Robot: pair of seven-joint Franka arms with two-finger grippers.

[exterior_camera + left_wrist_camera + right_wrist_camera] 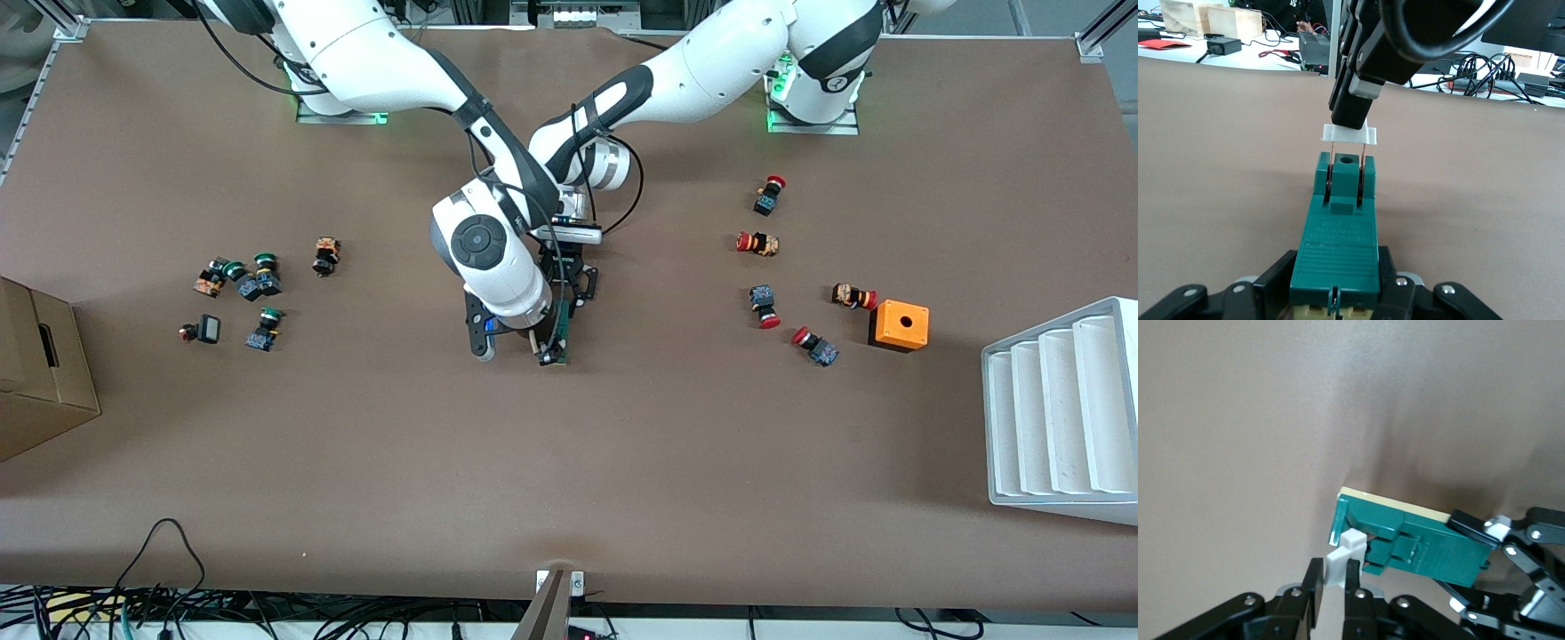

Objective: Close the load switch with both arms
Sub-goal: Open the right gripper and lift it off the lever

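Plainly, the job is under way but not finished. Toward the right arm's end of the table a cluster of green-capped push-buttons (244, 298) is seen lying loose, well apart from the work; none of them is being touched.

At the middle of the table the load switch (562, 333) is found held up at a tilt between the two arms; its green body (1338, 240) is clamped at one end by the left gripper (1338, 297), whose fingers are closed against the body's sides. The white sliding piece (1350, 134) is pinched between the fingers of the right gripper (1333, 583), which are nearly closed on it (only the thin white tab sits between them). In the left wrist view the piece's two copper blades (1362, 170) are seen entering the slots of the body, but the white tab stands raised above the green housing with much of the blades exposed; so the switch is judged to be only partly closed. What is judged to be left: the piece is to be pressed fully down into the body while the body is kept steady, and then both grips released.

Toward the left arm's end, several red-capped push-buttons (758, 242) and an orange box (900, 325) are seen, with a white rack (1067, 413) at the table's edge; none is involved.
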